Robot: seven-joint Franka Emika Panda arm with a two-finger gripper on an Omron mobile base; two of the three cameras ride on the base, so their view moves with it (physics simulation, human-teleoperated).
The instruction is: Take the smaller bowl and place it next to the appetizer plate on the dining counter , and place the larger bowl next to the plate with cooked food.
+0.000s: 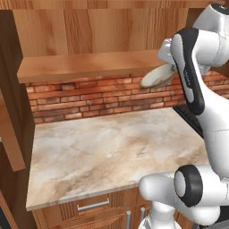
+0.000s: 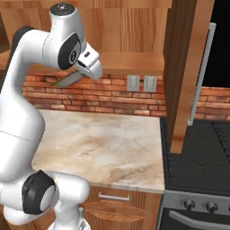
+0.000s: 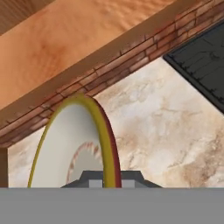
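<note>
Hand view: you are looking along a shallow pale bowl with a yellowish rim and reddish-tan underside (image 3: 74, 144), seen nearly edge-on, its rim running down between the fingertips.
Gripper (image 1: 169, 68): pressed together on that rim, pinching the bowl.
Bowl position: held tilted in the air, just under the wooden shelf (image 1: 89, 65) and in front of the red brick backsplash (image 1: 89, 98), well above the marbled beige stone worktop (image 1: 112, 152).
Which bowl: you should judge it the smaller bowl from its shallow, saucer-like form; that is a reading, not certain.
Nearby: black stove (image 2: 197, 152) beside the worktop.
Done: one bowl lifted.
Left: carry it to the dining counter, set it by the appetizer plate; then the other bowl.
</note>
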